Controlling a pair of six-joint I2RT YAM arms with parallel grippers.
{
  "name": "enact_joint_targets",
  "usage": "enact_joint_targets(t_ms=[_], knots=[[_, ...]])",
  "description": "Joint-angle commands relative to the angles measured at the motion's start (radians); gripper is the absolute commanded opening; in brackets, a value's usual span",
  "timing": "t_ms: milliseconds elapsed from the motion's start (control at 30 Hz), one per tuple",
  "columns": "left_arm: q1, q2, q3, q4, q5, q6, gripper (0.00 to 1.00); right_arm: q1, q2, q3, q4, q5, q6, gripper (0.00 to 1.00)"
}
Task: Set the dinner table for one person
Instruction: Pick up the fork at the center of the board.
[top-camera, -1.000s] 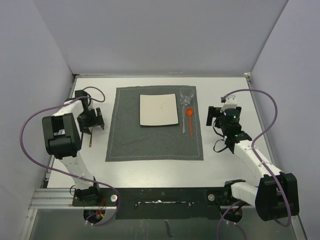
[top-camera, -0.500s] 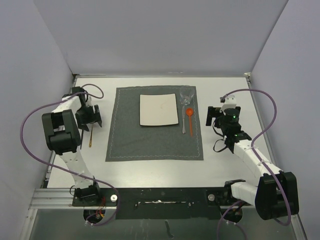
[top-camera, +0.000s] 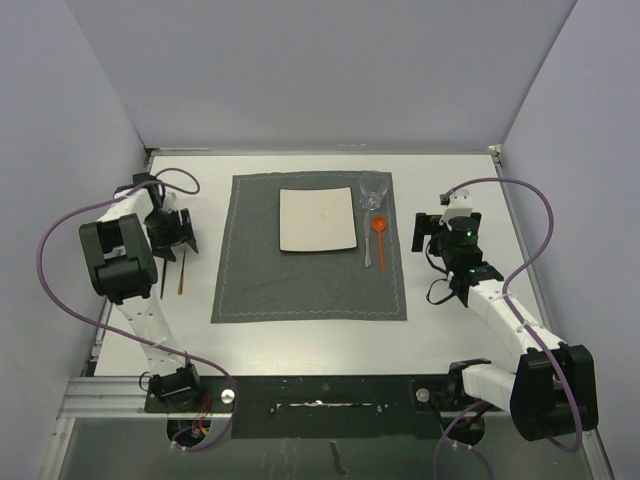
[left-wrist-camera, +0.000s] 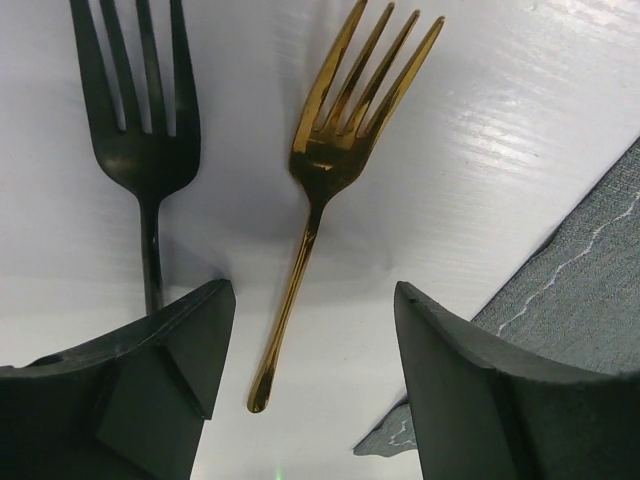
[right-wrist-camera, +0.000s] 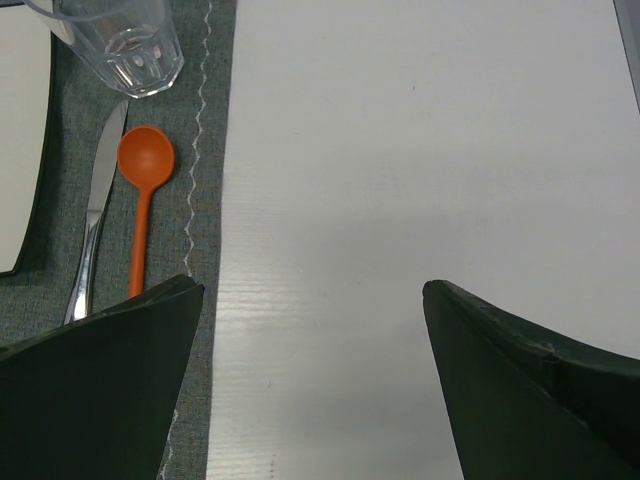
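The dinner table (top-camera: 300, 335) is a white top carrying a grey placemat (top-camera: 310, 270). On the mat lie a white square plate (top-camera: 318, 220), a clear glass (top-camera: 372, 192), an orange spoon (top-camera: 379, 232) and a knife (top-camera: 368, 252). Left of the mat lie a gold fork (left-wrist-camera: 330, 170) and a black fork (left-wrist-camera: 145, 140), side by side on the bare table. My left gripper (left-wrist-camera: 310, 295) is open just above the gold fork's upper handle, touching nothing. My right gripper (right-wrist-camera: 310, 290) hangs wide open over bare table right of the mat, holding nothing.
The mat's corner (left-wrist-camera: 590, 270) shows beside my left gripper's right finger. Grey walls enclose the table on three sides, and the left wall is close behind the left arm (top-camera: 120, 255). A metal rail (top-camera: 320, 405) with the arm bases runs along the near edge.
My left gripper has shifted left and slightly back, away from the mat, uncovering the black fork in the top view. Its jaws have narrowed a little. The right arm has not moved.
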Motion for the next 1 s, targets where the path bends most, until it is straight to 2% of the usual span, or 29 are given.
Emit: enact_joint_targets(t_ms=[0,233,367,433,567,600,967], knots=[[-0.016,0.065,0.063,-0.034,0.033,0.029,0.63,0.003,-0.022,0.036,0.064,-0.005,-0.01,0.98],[-0.029,0.136,0.13,-0.086,0.028,0.041,0.62,0.003,-0.039,0.035,0.06,0.004,-0.023,0.98],[-0.028,0.153,0.133,-0.099,0.023,0.045,0.57,0.002,-0.039,0.038,0.06,0.005,-0.024,0.98],[-0.029,0.162,0.135,-0.104,0.022,0.045,0.44,0.004,-0.038,0.039,0.061,0.004,-0.024,0.98],[-0.029,0.177,0.139,-0.121,-0.007,0.04,0.03,0.003,-0.042,0.035,0.06,0.004,-0.023,0.98],[-0.029,0.18,0.138,-0.121,-0.01,0.039,0.0,0.003,-0.042,0.034,0.061,0.004,-0.023,0.98],[-0.05,0.183,0.135,-0.124,-0.024,0.028,0.0,0.003,-0.057,0.033,0.052,0.009,-0.027,0.98]])
